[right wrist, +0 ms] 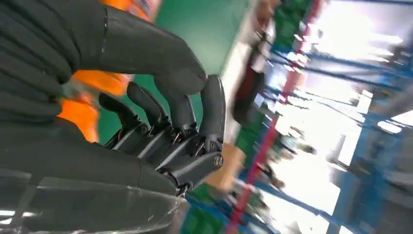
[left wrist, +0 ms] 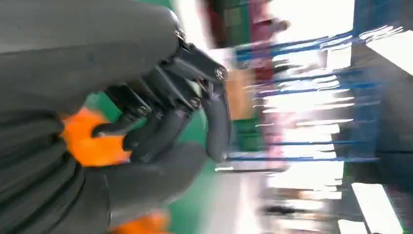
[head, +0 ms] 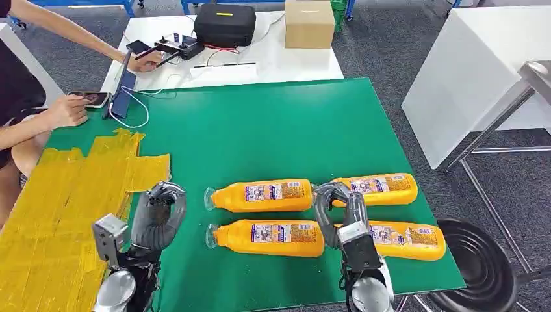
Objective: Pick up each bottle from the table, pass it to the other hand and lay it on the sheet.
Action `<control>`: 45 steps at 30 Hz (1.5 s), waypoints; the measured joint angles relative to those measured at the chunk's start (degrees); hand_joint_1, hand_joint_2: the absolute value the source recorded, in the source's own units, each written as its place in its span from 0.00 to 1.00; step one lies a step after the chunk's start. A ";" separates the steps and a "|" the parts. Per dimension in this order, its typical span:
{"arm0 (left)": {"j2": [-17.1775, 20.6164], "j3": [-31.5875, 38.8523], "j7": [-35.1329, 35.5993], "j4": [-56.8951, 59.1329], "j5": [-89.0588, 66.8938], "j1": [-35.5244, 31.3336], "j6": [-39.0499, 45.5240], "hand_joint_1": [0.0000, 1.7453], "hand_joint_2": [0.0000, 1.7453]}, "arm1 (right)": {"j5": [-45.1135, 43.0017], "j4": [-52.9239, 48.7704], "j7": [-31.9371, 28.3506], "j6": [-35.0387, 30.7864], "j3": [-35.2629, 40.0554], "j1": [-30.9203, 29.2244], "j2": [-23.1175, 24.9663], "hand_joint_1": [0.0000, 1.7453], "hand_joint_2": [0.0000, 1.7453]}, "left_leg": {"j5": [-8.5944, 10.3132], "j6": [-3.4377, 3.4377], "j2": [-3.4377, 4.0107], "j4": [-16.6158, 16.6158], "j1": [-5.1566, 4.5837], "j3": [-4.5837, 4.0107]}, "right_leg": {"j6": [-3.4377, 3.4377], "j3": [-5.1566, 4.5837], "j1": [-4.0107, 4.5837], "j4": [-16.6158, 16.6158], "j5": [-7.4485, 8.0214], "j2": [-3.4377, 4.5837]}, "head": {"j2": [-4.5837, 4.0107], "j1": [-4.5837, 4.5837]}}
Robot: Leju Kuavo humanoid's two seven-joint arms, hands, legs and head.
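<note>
Four orange bottles lie on my green tabletop (head: pixel 260 130), both hands empty beside them.

I see two bottles on the left, the far-left bottle (head: pixel 260 195) and near-left bottle (head: pixel 266 238), and two on the right, the far-right bottle (head: pixel 380 188) and near-right bottle (head: pixel 406 239). My right hand (head: pixel 338 211) hangs between the pairs, fingers curled in on nothing, partly covering the right pair's cap ends. My left hand (head: pixel 159 214), fingers likewise curled and empty, sits at the edge of the yellow sheet (head: pixel 58 214). A person's hand (head: pixel 65 110) rests on a phone (head: pixel 88 98) at the far-left corner; beyond stand a black case (head: pixel 224 25) and a cardboard box (head: pixel 309 23).
</note>
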 measured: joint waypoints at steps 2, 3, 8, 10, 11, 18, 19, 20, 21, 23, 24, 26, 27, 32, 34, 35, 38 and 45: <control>-1.31 0.95 -3.39 2.90 -0.64 -1.11 -0.70 1.00 1.00 | 1.96 1.52 -1.54 -1.08 0.00 -1.01 0.92 1.00 1.00 | 0.00 0.00 0.00 0.00 0.00 0.03 | 0.00 0.01 0.00 0.00 0.00 0.02 | 0.02 -0.04; -1.85 1.42 -4.17 4.03 -1.20 -1.43 -1.01 1.00 1.00 | 2.58 2.17 -1.67 -1.44 0.00 -1.30 1.18 1.00 1.00 | 0.00 0.00 0.01 0.00 0.00 0.03 | 0.00 0.01 0.00 0.00 0.00 0.01 | 0.00 -0.02; -3.49 2.78 -4.21 6.61 -2.73 -2.26 -1.53 0.00 1.00 | 4.42 4.27 -1.32 -1.84 -0.11 -2.53 1.51 0.00 1.00 | 0.01 -0.01 0.01 0.00 0.00 0.01 | 0.00 0.00 0.00 0.01 0.00 0.01 | 0.00 -0.02; -3.91 3.11 -3.95 7.03 -3.37 -2.58 -1.62 0.00 1.00 | 5.98 4.73 -0.58 -2.50 -0.15 -2.81 1.51 0.00 1.00 | 0.01 -0.01 0.00 0.00 0.00 0.01 | 0.00 0.00 0.00 0.01 0.00 0.00 | 0.00 -0.02; -4.04 3.15 -3.88 7.14 -3.72 -2.64 -1.93 0.00 1.00 | 7.16 4.95 -0.05 -3.20 -0.15 -2.96 1.51 0.00 1.00 | 0.01 -0.01 0.00 0.00 0.00 0.00 | 0.00 0.00 0.00 0.01 0.00 0.00 | 0.00 -0.02; -4.52 3.17 -3.99 7.77 -4.35 -2.69 -4.40 0.00 1.00 | 10.94 6.57 2.44 -4.00 -0.22 -4.64 1.34 0.00 1.00 | 0.00 0.00 0.01 0.00 0.00 -0.01 | 0.00 -0.01 0.00 0.00 0.00 0.00 | 0.00 -0.02; -4.52 3.17 -4.15 7.84 -4.06 -2.68 -5.12 0.00 1.00 | 11.97 6.87 3.01 -4.00 -0.22 -4.98 1.18 0.00 1.00 | 0.01 0.00 0.01 0.00 0.00 0.00 | 0.00 -0.01 0.00 0.00 0.00 0.00 | 0.00 -0.02; -4.52 3.17 -4.26 7.84 -3.82 -2.68 -5.62 0.00 1.00 | 13.17 7.24 3.73 -3.98 -0.22 -5.35 0.99 0.00 1.00 | 0.01 0.00 0.01 0.00 0.00 0.00 | 0.00 0.00 0.00 0.00 0.00 0.00 | 0.00 0.00; -4.52 3.19 -4.37 7.84 -3.54 -2.68 -6.08 0.00 1.00 | 14.68 7.68 4.66 -3.96 -0.22 -5.76 0.72 0.00 1.00 | 0.01 0.00 0.01 0.00 0.00 0.00 | 0.00 0.00 0.00 0.00 0.00 0.00 | 0.00 -0.02; -4.52 3.22 -4.45 7.84 -3.19 -2.72 -7.08 0.00 1.00 | 18.38 8.85 6.58 -3.50 -0.13 -6.91 -0.15 0.00 1.00 | 0.01 -0.01 0.01 0.00 0.00 0.00 | 0.00 0.00 0.00 0.01 0.01 0.00 | 0.00 -0.02; -4.52 3.22 -4.45 7.86 -2.97 -2.77 -7.48 0.00 1.00 | 20.30 9.54 7.47 -3.35 0.07 -7.63 -0.65 0.00 1.00 | 0.01 -0.01 0.01 0.00 0.00 0.00 | 0.00 0.00 0.00 0.01 0.01 0.00 | 0.02 -0.02; -4.52 3.24 -4.43 7.92 -2.62 -2.97 -7.96 0.00 1.00 | 23.25 10.78 8.63 -2.98 0.59 -8.89 -1.68 0.00 1.00 | 0.01 -0.01 0.01 0.00 0.00 0.01 | 0.00 0.00 0.00 0.01 0.01 0.00 | 0.00 -0.02; -4.52 3.24 -4.45 7.95 -2.49 -3.08 -8.03 0.00 1.00 | 23.61 11.27 8.86 -2.93 0.74 -9.38 -2.03 0.00 1.00 | 0.01 -0.01 0.00 0.01 0.00 0.00 | 0.00 0.00 0.00 0.01 0.01 0.00 | 0.00 -0.02; -4.52 3.26 -4.11 8.40 -2.45 -3.78 -8.52 0.00 1.00 | 27.73 13.53 11.26 -2.35 1.94 -11.30 -3.60 0.00 1.00 | 0.01 -0.01 0.00 0.00 0.00 -0.01 | 0.00 -0.01 0.00 0.02 0.01 0.00 | 0.00 -0.02; -4.52 3.26 -3.86 8.78 -2.38 -4.46 -8.92 0.00 1.00 | 30.22 15.03 12.54 -1.77 2.86 -12.74 -4.43 0.00 1.00 | 0.01 -0.01 0.01 0.00 0.00 -0.02 | 0.00 -0.01 0.00 0.01 0.01 0.00 | 0.00 -0.02; -4.56 3.26 -3.71 9.06 -2.38 -4.94 -9.16 0.00 1.00 | 31.25 16.27 13.13 -1.51 3.41 -13.79 -4.83 0.00 1.00 | 0.01 -0.01 0.01 0.00 0.00 -0.01 | 0.00 -0.01 0.00 0.01 0.01 0.00 | 0.00 -0.02; -4.76 3.24 -3.69 9.45 -2.38 -5.77 -9.29 0.00 1.00 | 32.29 18.52 13.65 -1.21 4.22 -15.75 -5.31 0.00 1.00 | 0.02 -0.01 0.00 0.01 0.00 0.00 | 0.01 0.00 0.00 0.01 0.01 0.00 | 0.00 -0.02; -5.13 2.78 -3.56 10.85 -0.90 -7.62 -11.24 0.00 1.00 | 34.72 25.56 14.31 -0.33 6.27 -21.28 -6.29 0.00 1.00 | 0.03 -0.01 0.01 0.02 0.00 0.00 | 0.01 0.00 0.00 0.03 0.02 0.00 | 0.00 -0.02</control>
